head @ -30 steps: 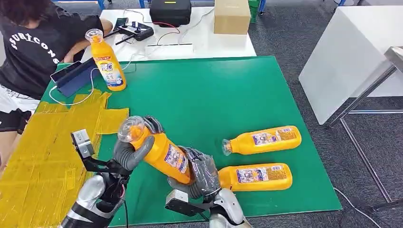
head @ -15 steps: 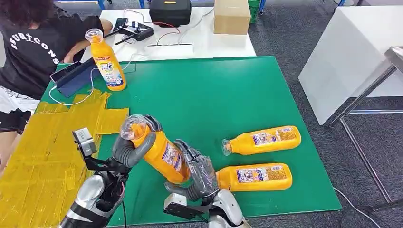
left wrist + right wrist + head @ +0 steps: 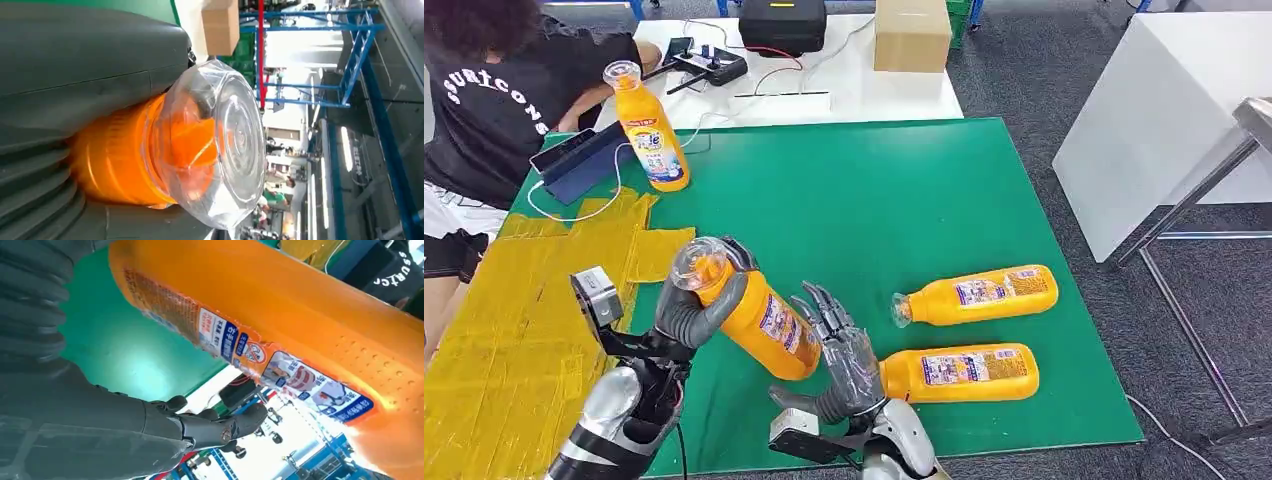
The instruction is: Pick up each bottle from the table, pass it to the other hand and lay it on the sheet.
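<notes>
My left hand (image 3: 692, 308) grips the neck of an orange bottle (image 3: 759, 322) with a clear cap (image 3: 694, 262), holding it tilted above the green mat (image 3: 874, 200). The left wrist view shows that cap (image 3: 220, 145) and orange neck close up against the hand (image 3: 75, 60). My right hand (image 3: 842, 355) is beside the bottle's base with its fingers spread apart and off the bottle; the right wrist view shows the bottle's labelled body (image 3: 280, 325) just past the extended fingers (image 3: 200, 427). Two more orange bottles (image 3: 979, 295) (image 3: 959, 372) lie on the mat at the right. The yellow sheet (image 3: 514, 320) lies at the left.
Another orange bottle (image 3: 652, 130) stands upright at the mat's far left corner. A person in a black shirt (image 3: 484, 90) leans over the table's left side near a blue tablet case (image 3: 584, 160). A cardboard box (image 3: 912, 35) and black equipment (image 3: 782, 25) sit on the white table behind.
My right hand has let go of the bottle's base and spread its fingers. The left hand has kept its grip on the neck and shifted the bottle slightly left.
</notes>
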Robot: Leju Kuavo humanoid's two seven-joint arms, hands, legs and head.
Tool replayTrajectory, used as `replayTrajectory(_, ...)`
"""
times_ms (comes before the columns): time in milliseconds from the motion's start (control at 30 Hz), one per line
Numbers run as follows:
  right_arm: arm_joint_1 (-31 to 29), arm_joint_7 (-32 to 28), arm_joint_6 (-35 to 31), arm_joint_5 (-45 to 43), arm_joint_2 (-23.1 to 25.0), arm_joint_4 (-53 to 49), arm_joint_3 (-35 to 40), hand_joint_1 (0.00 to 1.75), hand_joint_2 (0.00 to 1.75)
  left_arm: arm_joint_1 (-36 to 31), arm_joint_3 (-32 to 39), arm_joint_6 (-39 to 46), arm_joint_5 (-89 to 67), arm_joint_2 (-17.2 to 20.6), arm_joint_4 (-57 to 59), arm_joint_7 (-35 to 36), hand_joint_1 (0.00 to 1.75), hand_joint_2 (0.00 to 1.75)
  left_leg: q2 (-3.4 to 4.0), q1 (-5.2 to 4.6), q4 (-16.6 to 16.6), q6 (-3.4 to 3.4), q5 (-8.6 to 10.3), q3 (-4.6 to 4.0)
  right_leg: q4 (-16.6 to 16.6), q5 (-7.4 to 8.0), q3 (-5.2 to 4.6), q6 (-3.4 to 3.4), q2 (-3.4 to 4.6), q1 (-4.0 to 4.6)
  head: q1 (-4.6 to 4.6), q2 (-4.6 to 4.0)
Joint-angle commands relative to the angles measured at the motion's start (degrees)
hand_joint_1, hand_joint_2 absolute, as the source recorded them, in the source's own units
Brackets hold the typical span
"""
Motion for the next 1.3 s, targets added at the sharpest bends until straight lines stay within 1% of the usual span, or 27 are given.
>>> replayTrajectory(33, -0.63, -0.14, -0.51, -0.34, -1.47, 0.22, 0.84, 0.00, 1.75, -2.00, 0.62, 2.51, -2.90, -0.48, 2.60, -0.35, 1.75, 1.75, -0.05, 0.05, -0.01, -0.06, -0.04, 0.10, -0.04, -0.05, 0.13, -0.02, -0.09, 0.05, 0.02, 0.00)
replayTrajectory(100, -0.63, -0.14, -0.51, -0.34, -1.47, 0.22, 0.84, 0.00, 1.75, -2.00, 0.62, 2.51, -2.90, -0.48, 2.60, -0.35, 1.75, 1.75, -0.07, 0.13, 0.01, -0.12, -0.15, 0.32, -0.05, -0.15, 0.38, -0.04, -0.15, 0.14, 0.00, 0.00)
replayTrajectory(133, -0.63, -0.14, -0.51, -0.34, -1.47, 0.22, 0.84, 0.00, 1.75, -2.00, 0.62, 2.51, -2.90, -0.48, 2.60, -0.35, 1.75, 1.75, -0.07, 0.07, -0.01, -0.07, -0.06, 0.14, -0.05, -0.06, 0.18, -0.02, -0.12, 0.07, 0.02, 0.00)
replayTrajectory(267, -0.16, -0.09, -0.90, -0.28, -1.59, -0.70, 0.58, 0.00, 1.75, -2.62, 0.40, 7.56, -9.29, -0.69, 2.68, -0.85, 1.75, 1.75, -0.11, 0.10, 0.01, -0.08, -0.10, 0.21, -0.05, -0.11, 0.28, -0.03, -0.17, 0.11, 0.00, 0.00)
replayTrajectory(300, 0.01, -0.05, -0.86, -0.24, -1.65, -1.20, 0.51, 0.00, 1.75, -3.18, 0.29, 14.66, -18.44, -0.93, 3.22, -1.26, 1.75, 1.75, -0.10, 0.06, -0.01, -0.06, -0.05, 0.13, -0.04, -0.07, 0.17, -0.02, -0.15, 0.06, 0.00, 0.00)
replayTrajectory(333, 0.11, -0.03, -0.71, -0.18, -1.70, -1.65, 0.52, 0.00, 1.75, -3.65, 0.24, 17.33, -22.12, -1.15, 3.72, -0.71, 1.75, 1.75, -0.14, 0.10, 0.02, -0.10, -0.11, 0.22, -0.03, -0.13, 0.29, -0.03, -0.20, 0.11, 0.00, 0.00)
replayTrajectory(367, 0.16, -0.02, -0.71, -0.17, -1.73, -1.81, 0.48, 0.00, 1.75, -3.80, 0.21, 17.81, -22.89, -1.16, 3.88, -0.57, 1.75, 1.75, -0.15, 0.08, 0.01, -0.07, -0.05, 0.12, -0.03, -0.08, 0.19, -0.02, -0.20, 0.08, 0.00, 0.00)
replayTrajectory(400, 0.18, -0.01, -0.51, -0.04, -1.76, -2.57, 0.62, 0.00, 1.75, -4.71, 0.09, 22.74, -30.86, -0.99, 5.24, 0.58, 1.75, 1.75, -0.13, 0.04, 0.00, -0.05, -0.02, 0.05, -0.02, -0.05, 0.10, -0.01, -0.17, 0.04, 0.02, 0.00)
replayTrajectory(467, 0.33, 0.06, -0.08, -0.01, -1.83, -4.04, 0.65, 0.00, 1.75, -5.37, 0.40, 25.81, -37.37, -1.31, 6.59, 1.89, 1.75, 1.75, -0.17, 0.09, 0.02, -0.08, -0.06, 0.14, -0.03, -0.10, 0.21, -0.03, -0.22, 0.10, 0.00, 0.00)
replayTrajectory(500, 0.41, 0.08, -0.02, -0.01, -1.85, -4.57, 0.63, 0.00, 1.75, -5.55, 0.56, 26.06, -38.42, -1.32, 6.97, 2.16, 1.75, 1.75, -0.18, 0.14, 0.03, -0.13, -0.14, 0.29, -0.04, -0.17, 0.38, -0.04, -0.26, 0.15, 0.00, 0.00)
replayTrajectory(533, 0.77, 0.01, 1.86, -2.44, -1.93, -5.90, 0.39, 0.00, 1.75, -5.78, 0.64, 26.01, -39.64, -1.34, 7.62, 2.55, 1.75, 1.75, -0.20, 0.15, 0.05, -0.14, -0.16, 0.32, -0.02, -0.19, 0.42, -0.05, -0.30, 0.16, 0.00, 0.00)
replayTrajectory(567, 0.98, -0.13, 2.38, -3.06, -2.17, -6.82, 0.27, 0.00, 1.75, -5.81, 0.72, 26.06, -40.66, -1.35, 7.96, 2.80, 1.75, 1.75, -0.19, 0.14, 0.04, -0.13, -0.14, 0.29, -0.02, -0.18, 0.38, -0.05, -0.29, 0.15, 0.00, 0.00)
replayTrajectory(600, 1.45, -0.08, 3.08, -3.32, -2.56, -8.86, 0.15, 0.00, 1.75, -5.80, 1.08, 28.10, -45.79, -1.37, 8.68, 3.88, 1.75, 1.75, -0.11, 0.04, 0.00, -0.05, -0.02, 0.07, -0.02, -0.05, 0.11, -0.02, -0.15, 0.05, 0.00, 0.00)
replayTrajectory(700, 3.01, 0.23, 5.54, -4.94, -3.15, -13.87, -0.30, 0.00, 1.75, -5.78, 1.06, 31.68, -58.77, -0.82, 10.06, 7.06, 1.75, 1.75, -0.14, 0.08, 0.00, -0.10, -0.10, 0.24, -0.03, -0.14, 0.29, -0.03, -0.21, 0.08, 0.00, 0.02)
replayTrajectory(733, 3.07, 0.22, 5.85, -5.09, -3.28, -14.37, -0.26, 0.00, 1.75, -5.73, 1.03, 31.87, -59.91, -0.88, 10.13, 7.55, 1.75, 1.75, -0.14, 0.06, -0.01, -0.07, -0.06, 0.14, -0.03, -0.09, 0.19, -0.02, -0.19, 0.06, 0.00, 0.00)
replayTrajectory(767, 3.31, 0.39, 6.17, -5.35, -3.49, -15.54, -0.47, 0.00, 1.75, -5.79, 0.87, 32.04, -62.33, -0.69, 10.56, 8.19, 1.75, 1.75, -0.14, 0.10, 0.01, -0.09, -0.12, 0.24, -0.04, -0.15, 0.31, -0.03, -0.21, 0.10, 0.02, 0.00)
replayTrajectory(800, 3.47, 0.36, 6.53, -5.49, -3.80, -16.90, -0.67, 0.00, 1.75, -6.11, 0.53, 32.78, -68.81, -0.34, 11.64, 10.72, 1.75, 1.75, -0.12, 0.06, 0.01, -0.06, -0.07, 0.14, -0.02, -0.10, 0.18, -0.02, -0.17, 0.06, 0.00, 0.00)
replayTrajectory(833, 3.59, 0.36, 6.49, -5.43, -3.80, -17.20, -0.79, 0.00, 1.75, -6.16, 0.35, 32.75, -69.92, -0.30, 11.78, 11.02, 1.75, 1.75, -0.12, 0.10, 0.02, -0.10, -0.13, 0.24, -0.03, -0.15, 0.30, -0.03, -0.19, 0.11, -0.02, 0.00)
replayTrajectory(900, 3.63, 0.41, 7.01, -5.66, -3.97, -18.17, -1.15, 0.00, 1.75, -6.50, 0.17, 32.95, -74.30, -0.08, 12.90, 12.71, 1.75, 1.75, -0.12, 0.04, -0.01, -0.05, -0.04, 0.11, -0.04, -0.07, 0.15, -0.01, -0.16, 0.05, 0.02, 0.02)
replayTrajectory(1000, 3.40, 0.12, 7.78, -6.05, -4.21, -18.88, -1.19, 0.00, 1.75, -7.05, 0.27, 35.17, -86.70, 0.67, 15.51, 17.27, 1.75, 1.75, -0.08, 0.08, 0.00, -0.09, -0.09, 0.22, -0.04, -0.10, 0.27, -0.02, -0.15, 0.08, 0.00, 0.00)
replayTrajectory(1067, 3.35, 0.12, 7.86, -6.13, -4.17, -18.94, -1.23, 0.00, 1.75, -7.13, 0.39, 35.55, -87.08, 0.55, 16.47, 17.34, 1.75, 1.75, -0.08, 0.02, -0.03, -0.06, -0.02, 0.12, -0.04, -0.05, 0.14, -0.02, -0.12, 0.03, 0.00, 0.00)
replayTrajectory(1167, 3.35, 0.12, 7.86, -6.13, -4.17, -18.94, -1.23, 0.00, 1.75, -7.13, 0.39, 35.55, -87.08, 0.55, 16.47, 17.34, 1.75, 1.75, -0.10, 0.10, -0.01, -0.11, -0.09, 0.24, -0.06, -0.10, 0.29, -0.04, -0.18, 0.10, 0.00, 0.00)
replayTrajectory(1233, 3.35, 0.12, 7.86, -6.13, -4.17, -18.94, -1.23, 0.00, 1.75, -7.13, 0.39, 35.55, -87.08, 0.55, 16.47, 17.34, 1.75, 1.75, -0.05, 0.04, -0.03, -0.06, -0.04, 0.11, -0.04, -0.05, 0.13, -0.02, -0.10, 0.04, 0.00, 0.00)
replayTrajectory(1300, 3.31, 0.07, 7.91, -6.14, -4.18, -18.73, -1.15, 0.00, 1.75, -7.10, 0.52, 35.89, -88.08, 0.60, 16.37, 17.68, 1.75, 1.75, -0.06, 0.06, -0.02, -0.07, -0.06, 0.15, -0.06, -0.07, 0.18, -0.03, -0.12, 0.07, 0.00, 0.00)
